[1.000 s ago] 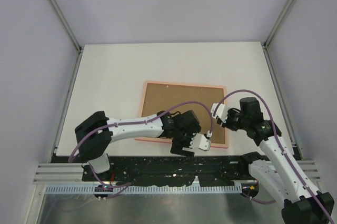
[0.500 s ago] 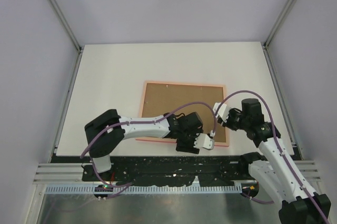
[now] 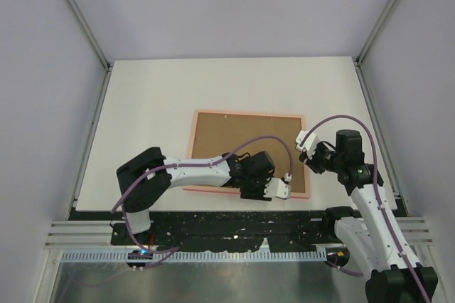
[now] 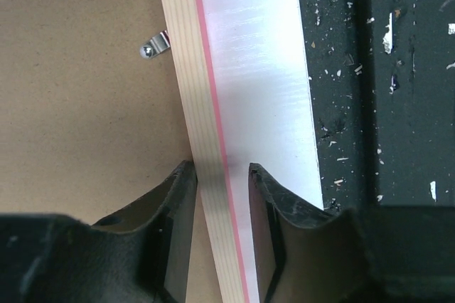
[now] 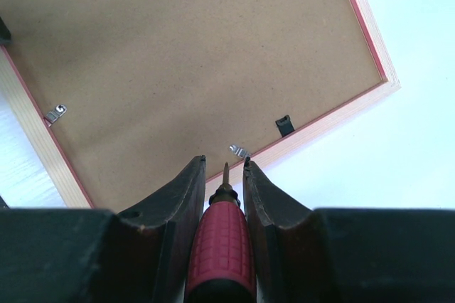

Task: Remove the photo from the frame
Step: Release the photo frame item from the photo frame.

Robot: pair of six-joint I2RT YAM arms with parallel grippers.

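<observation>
Showing one frame (image 3: 249, 113), one backing board (image 3: 242, 139), three silver clips (image 5: 55, 113), one screwdriver (image 5: 222, 246).

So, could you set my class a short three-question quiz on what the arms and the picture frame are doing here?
1. True or false: the frame lies face down on the table, with its brown backing board facing up.
2. What does the right gripper hold?
A. a red-handled screwdriver
B. a paintbrush
C. a pair of scissors
3. Fill in the gap: the jaws of the left gripper stand one on each side of the frame's near ____.

Key: 1 true; 2 A; 3 rim.
</observation>
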